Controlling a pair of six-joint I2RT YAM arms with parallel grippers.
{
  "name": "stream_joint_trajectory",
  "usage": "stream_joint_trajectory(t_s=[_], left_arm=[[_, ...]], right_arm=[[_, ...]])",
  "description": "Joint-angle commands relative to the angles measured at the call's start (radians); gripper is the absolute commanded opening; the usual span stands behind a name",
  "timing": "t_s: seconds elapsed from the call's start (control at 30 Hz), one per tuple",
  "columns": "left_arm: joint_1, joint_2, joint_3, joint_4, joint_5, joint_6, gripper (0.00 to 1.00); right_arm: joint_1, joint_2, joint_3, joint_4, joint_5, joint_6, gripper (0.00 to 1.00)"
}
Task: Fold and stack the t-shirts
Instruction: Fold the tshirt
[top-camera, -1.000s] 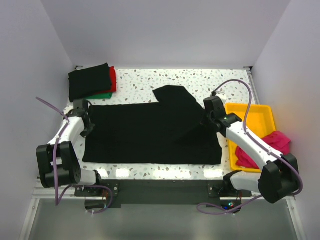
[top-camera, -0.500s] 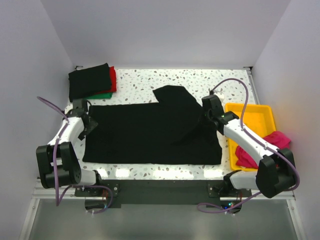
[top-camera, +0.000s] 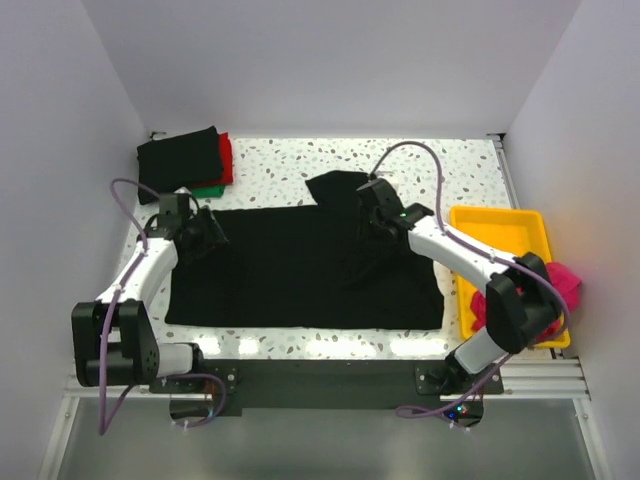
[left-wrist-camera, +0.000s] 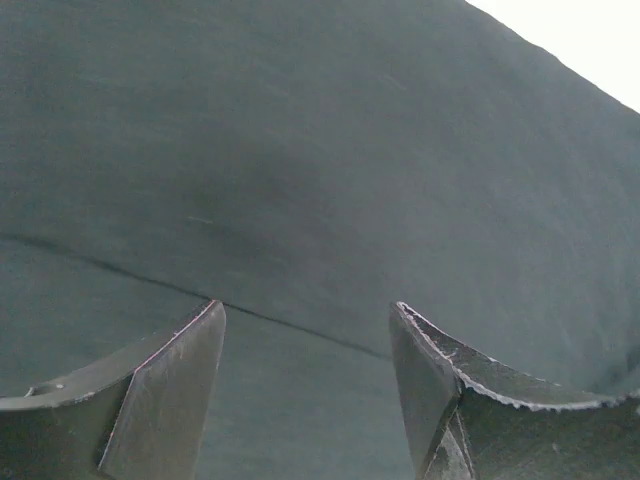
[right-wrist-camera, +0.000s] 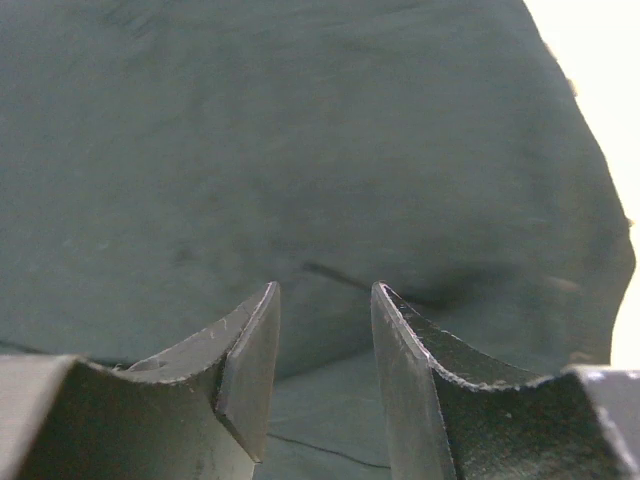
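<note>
**Overhead and wrist views.** Nearest to you, a black t-shirt (top-camera: 300, 270) is lying spread flat across the middle of the worktop (top-camera: 450, 170). Its near border is running close to the near edge, and one sleeve is sticking out toward the far edge.

Your left gripper (top-camera: 207, 233) is positioned over the shirt's left margin. In its wrist view the two fingers (left-wrist-camera: 165, 390) are standing well apart, with only flat dark cloth and one crease line showing between them.

Your right gripper (top-camera: 370, 218) is positioned over the base of that far sleeve. Its jaws are also standing apart, by a narrower gap, and nothing is sitting between them. Whether either tool is touching the cloth cannot be told.

Along the right edge, a yellow tray (top-camera: 500, 222) is holding a magenta-pink shirt (top-camera: 567, 278), which is spilling over the tray's outer rim.

In the far left corner, three shirts are sitting in a stack. A folded black shirt (top-camera: 178, 165) is lying on top, a red shirt (top-camera: 227, 158) under it, and a green shirt (top-camera: 207, 190) is peeking out at the near side.
</note>
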Motion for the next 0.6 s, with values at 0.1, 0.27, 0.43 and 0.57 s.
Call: stream_joint_trajectory(t_s=[0.1, 0.27, 0.43, 0.57], left_arm=[[-0.064, -0.048, -0.019, 0.061, 0.156, 0.082, 0.72], [-0.065, -0.059, -0.049, 0.064, 0.204, 0.115, 0.72], [-0.065, -0.076, -0.112, 0.101, 0.25, 0.111, 0.72], [-0.087, -0.074, -0.123, 0.116, 0.278, 0.111, 0.72]], right_arm=[[0.062, 0.126, 0.098, -0.055, 0.042, 0.027, 0.43], [0.067, 0.111, 0.008, -0.055, 0.036, 0.078, 0.43], [0.067, 0.062, -0.103, -0.046, 0.028, 0.136, 0.42], [0.068, 0.011, -0.19, -0.03, 0.035, 0.172, 0.42]])
